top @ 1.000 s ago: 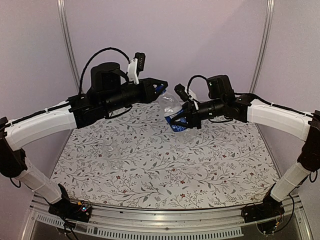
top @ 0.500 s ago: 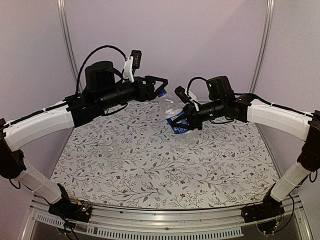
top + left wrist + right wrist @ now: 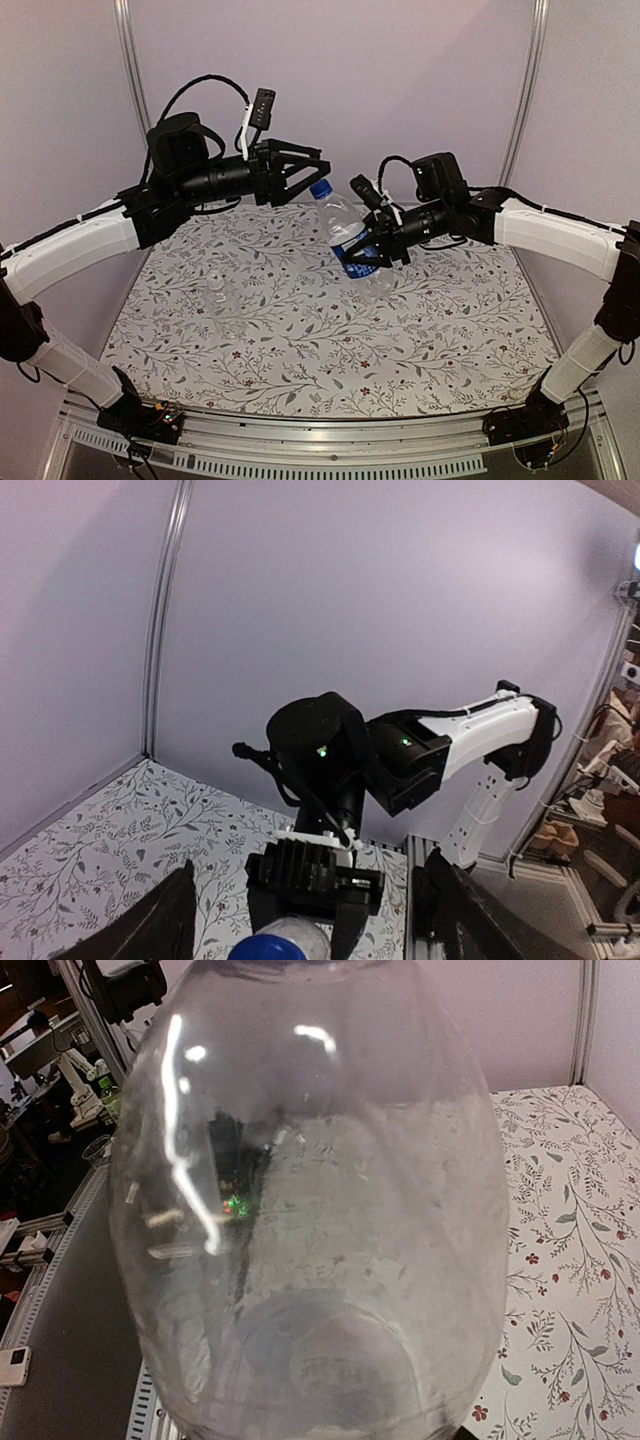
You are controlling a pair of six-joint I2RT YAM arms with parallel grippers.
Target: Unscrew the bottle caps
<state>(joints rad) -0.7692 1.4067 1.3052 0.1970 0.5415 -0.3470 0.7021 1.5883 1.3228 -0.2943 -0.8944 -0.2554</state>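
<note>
Top view: left tool (image 3: 308, 177) is open, fingers spread, now drawn back left of the blue cap (image 3: 320, 187) it enclosed half a second ago. Cap is still on. Right tool (image 3: 368, 246) clamps the labelled bottle (image 3: 345, 225), tilted, above the table (image 3: 420, 330). Short bottle (image 3: 218, 295) stands well apart at left, pale cap (image 3: 216, 281) on.

Left wrist: blue cap (image 3: 268, 947) sits at the bottom edge, between parted fingers (image 3: 150, 925).

Right wrist: labelled bottle (image 3: 310, 1210) fills the frame and looks empty.
</note>
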